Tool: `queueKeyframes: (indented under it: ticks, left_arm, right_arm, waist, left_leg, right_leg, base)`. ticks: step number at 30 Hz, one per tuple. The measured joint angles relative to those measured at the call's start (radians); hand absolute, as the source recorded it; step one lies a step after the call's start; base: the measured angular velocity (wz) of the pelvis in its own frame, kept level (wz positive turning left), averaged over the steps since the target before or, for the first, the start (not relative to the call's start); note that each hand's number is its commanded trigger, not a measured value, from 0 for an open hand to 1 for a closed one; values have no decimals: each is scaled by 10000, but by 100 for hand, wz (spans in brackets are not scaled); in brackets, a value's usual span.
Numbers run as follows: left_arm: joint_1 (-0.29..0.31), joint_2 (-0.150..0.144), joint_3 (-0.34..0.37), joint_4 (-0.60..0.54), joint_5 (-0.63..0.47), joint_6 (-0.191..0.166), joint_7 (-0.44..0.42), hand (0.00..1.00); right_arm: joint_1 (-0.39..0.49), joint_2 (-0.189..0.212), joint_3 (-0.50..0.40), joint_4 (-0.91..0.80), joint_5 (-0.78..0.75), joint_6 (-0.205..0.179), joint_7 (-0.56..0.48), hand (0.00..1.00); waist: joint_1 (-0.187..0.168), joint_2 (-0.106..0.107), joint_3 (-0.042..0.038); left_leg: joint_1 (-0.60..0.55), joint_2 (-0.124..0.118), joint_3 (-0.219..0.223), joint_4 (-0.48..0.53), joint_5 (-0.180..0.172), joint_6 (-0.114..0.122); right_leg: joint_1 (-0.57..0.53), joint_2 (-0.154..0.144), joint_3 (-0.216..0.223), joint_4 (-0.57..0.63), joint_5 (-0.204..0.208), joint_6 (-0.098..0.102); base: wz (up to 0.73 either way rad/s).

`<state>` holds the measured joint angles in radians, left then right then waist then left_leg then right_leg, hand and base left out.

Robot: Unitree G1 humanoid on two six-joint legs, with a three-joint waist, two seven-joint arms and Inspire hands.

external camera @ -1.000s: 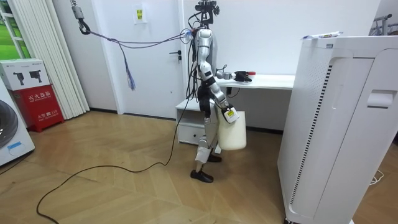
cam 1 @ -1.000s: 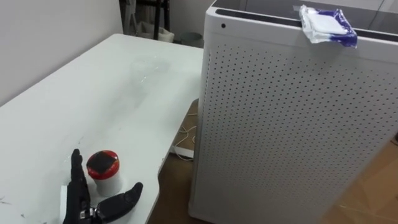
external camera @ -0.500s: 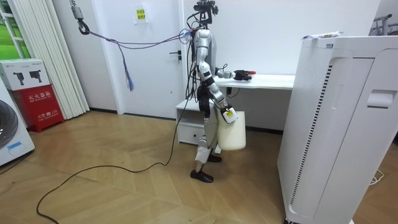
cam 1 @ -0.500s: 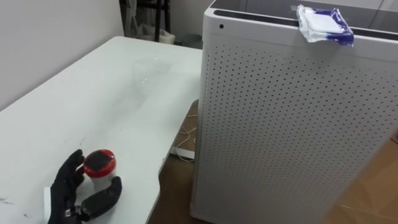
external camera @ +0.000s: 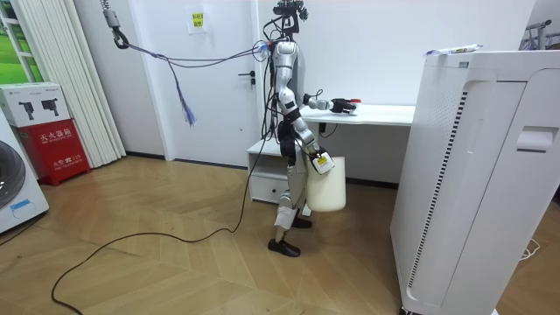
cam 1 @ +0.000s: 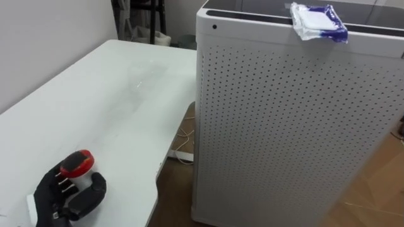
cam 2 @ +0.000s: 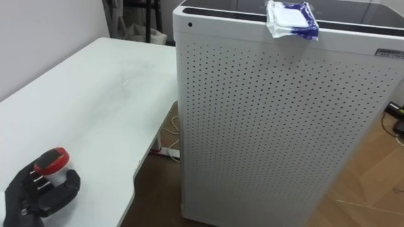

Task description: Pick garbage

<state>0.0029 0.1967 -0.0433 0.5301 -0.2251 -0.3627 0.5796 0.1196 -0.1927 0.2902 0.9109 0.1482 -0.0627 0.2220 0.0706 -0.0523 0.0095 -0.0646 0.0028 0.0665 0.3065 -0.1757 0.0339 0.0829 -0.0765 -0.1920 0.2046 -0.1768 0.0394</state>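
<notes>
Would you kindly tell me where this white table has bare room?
Most of the white table is bare, from the wall side across to the edge facing the white perforated cabinet. Only the near corner is taken, where the left hand curls round the red-lidded white jar. A blue-and-white packet lies on the cabinet.

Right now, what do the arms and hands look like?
Left hand: black, glove-like, thick-fingered, small pale studs on its back, white tag at the wrist. Arms in the room view: silver-grey segments, dark joints. Right hand: too small for detail.
</notes>
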Motion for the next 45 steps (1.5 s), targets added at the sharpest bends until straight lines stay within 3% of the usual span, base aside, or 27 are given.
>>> queueKeyframes:
  ticks: [7,12,18,21,25,30,34,39,45]
  left_arm:
    - [4,59,-7,26,-26,2,-20,100]
    - [12,157,-160,-174,-971,-49,-271,100]
    - [9,89,-880,-1096,-1261,273,-1288,100]
    - [8,67,-1683,-2140,-1691,573,-2023,100]
    - [-162,23,-2724,-3088,-1730,776,-3117,100]
    - [-502,-107,-3063,-3552,-1746,851,-4466,100]
    - [-580,-60,-3137,-3581,-1755,854,-5037,100]
    - [-589,96,-3509,-3740,-1780,856,-5370,100]
    - [-587,100,-3663,-3693,-1760,1015,-6104,100]
  right_arm:
    - [-1,13,0,-14,-11,0,12,100]
    - [15,13,2,-305,-5,0,37,100]
    - [-57,38,23,-455,42,-2,79,100]
    - [-373,64,145,-265,78,-8,8,100]
    - [-964,12,390,-179,3,-9,-86,100]
    - [-1609,-29,380,-211,72,-23,-347,100]
    - [-1977,-186,361,-241,86,-64,-602,100]
    - [-2442,-452,385,-199,650,-111,-829,100]
    - [-3196,-459,331,136,733,-148,-1090,100]
  waist:
    - [-155,-49,-3]
    - [-153,-77,-8]
    - [-118,-273,-50]
    - [-135,-344,-4]
    - [-200,-248,57]
    - [-327,-15,155]
    - [-404,202,119]
    - [-425,240,118]
    - [-479,284,147]
  left_leg:
    - [3,-15,8,5,1,0]
    - [2,-17,36,-5,8,-3]
    - [-308,-19,13,129,16,14]
    - [-651,39,41,233,9,20]
    - [-981,122,182,327,-3,24]
    - [-1261,216,357,415,-14,22]
    - [-1506,217,446,457,-10,26]
    - [-1853,242,490,558,-8,31]
    - [-1877,286,766,514,-10,42]
  right_leg:
    - [12,0,4,-3,-1,1]
    - [-22,-12,47,-63,-18,18]
    - [-238,-1,58,-139,-10,23]
    - [-596,18,38,23,30,-10]
    - [-963,41,204,192,45,-29]
    - [-1386,72,289,408,65,-62]
    - [-1745,58,407,560,65,-62]
    - [-2182,58,475,746,64,-61]
    - [-2447,54,713,916,64,-61]
  base:
    - [0]
    - [0]
    - [0]
    - [-3]
    - [-12]
    - [-12]
    - [-10]
    - [-3]
    - [-15]
